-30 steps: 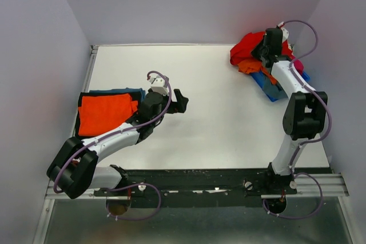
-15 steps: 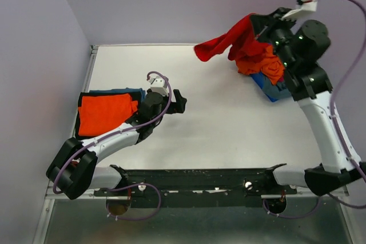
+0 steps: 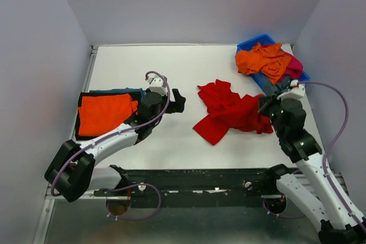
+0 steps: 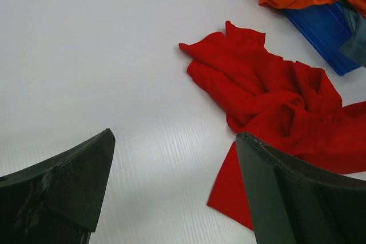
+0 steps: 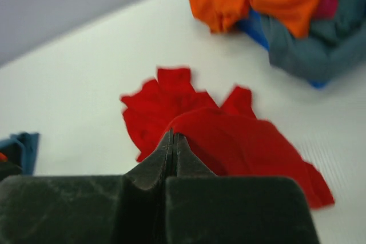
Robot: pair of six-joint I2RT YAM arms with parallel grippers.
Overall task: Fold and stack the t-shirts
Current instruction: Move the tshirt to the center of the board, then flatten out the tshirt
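Your right gripper point(image 3: 267, 106) is clenched on the right edge of the red shirt point(image 3: 229, 110). The shirt lies crumpled in the middle, apart from the bin point(image 3: 252, 43) at far right, where there is room to spread it. Your left gripper point(image 3: 180, 101) hangs spread wide beside the folded orange shirt point(image 3: 104, 112) at left, free to take a corner.
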